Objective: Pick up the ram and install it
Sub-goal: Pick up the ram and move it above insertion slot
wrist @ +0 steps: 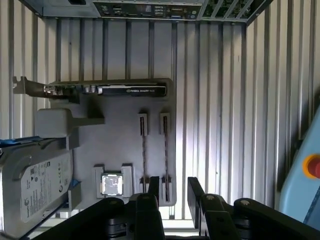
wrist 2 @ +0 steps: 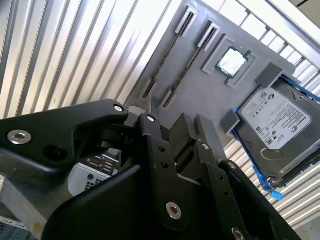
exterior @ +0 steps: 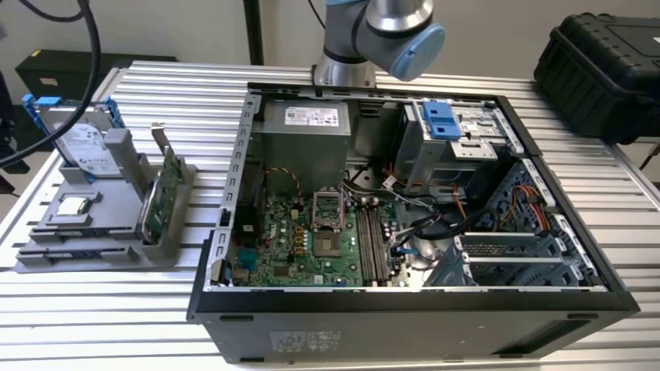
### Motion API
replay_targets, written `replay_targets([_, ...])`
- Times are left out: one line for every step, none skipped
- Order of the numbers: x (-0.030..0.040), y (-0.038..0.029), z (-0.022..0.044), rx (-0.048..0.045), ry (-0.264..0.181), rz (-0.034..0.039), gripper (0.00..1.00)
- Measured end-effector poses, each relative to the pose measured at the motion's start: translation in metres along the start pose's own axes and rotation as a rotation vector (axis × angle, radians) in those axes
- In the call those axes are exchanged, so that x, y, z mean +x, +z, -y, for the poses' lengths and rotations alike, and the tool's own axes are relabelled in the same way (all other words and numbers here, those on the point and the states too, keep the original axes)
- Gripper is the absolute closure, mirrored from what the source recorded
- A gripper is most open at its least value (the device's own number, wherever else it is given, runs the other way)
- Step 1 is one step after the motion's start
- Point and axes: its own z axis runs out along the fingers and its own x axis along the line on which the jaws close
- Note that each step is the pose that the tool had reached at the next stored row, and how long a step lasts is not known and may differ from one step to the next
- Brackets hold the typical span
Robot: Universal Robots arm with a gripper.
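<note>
Two thin dark ram sticks stand on edge in the narrow slots of the grey parts holder (wrist: 120, 130), one (wrist: 165, 150) beside the other (wrist: 143, 150); the second wrist view shows them too (wrist 2: 167, 56). My gripper (wrist: 175, 192) hovers above the holder's edge close to one end of these sticks. It is open, with nothing between its black fingers (wrist: 154, 187). The second wrist view also shows the gripper (wrist 2: 172, 125). In the exterior view the open computer case (exterior: 413, 305) lies on the table, with the motherboard's long memory slots (exterior: 369, 239) near its middle.
The holder (exterior: 103, 232) sits at the exterior view's left of the case. It also carries a silver hard drive with blue rails (wrist: 35, 185), a green card with a metal bracket (wrist: 110, 90) and a processor chip (wrist: 111, 184). A black hard case (exterior: 608, 62) stands at the back right.
</note>
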Motion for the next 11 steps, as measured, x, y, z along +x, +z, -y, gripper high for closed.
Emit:
replay_targets([0.0008, 0.0014, 0.0003, 0.0001, -0.001, 0.0001, 0.0])
replay_targets([0.0018, 0.0027, 0.0005, 0.0001, -0.002, 0.0001, 0.0])
replay_targets([0.0027, 0.0042, 0.0007, -0.0001, -0.003, -0.0001, 0.0])
replay_targets([0.0037, 0.0056, 0.0008, -0.0002, -0.004, -0.0003, 0.0])
replay_targets([0.0046, 0.0068, 0.001, -0.0001, -0.004, -0.0002, 0.0])
replay_targets([0.0054, 0.0079, 0.0012, -0.0002, -0.004, -0.0002, 0.0])
replay_targets([0.0062, 0.009, 0.0013, -0.0002, -0.004, -0.0003, 0.0])
replay_targets([0.007, 0.0099, 0.0015, -0.0001, -0.004, -0.0002, 0.0])
replay_targets([0.0076, 0.0111, 0.0016, -0.0003, -0.004, -0.0004, 0.0])
replay_targets([0.0083, 0.0122, 0.0018, -0.0001, -0.004, -0.0002, 0.0])
replay_targets([0.0087, 0.0134, 0.0019, -0.0001, -0.004, -0.0002, 0.0])
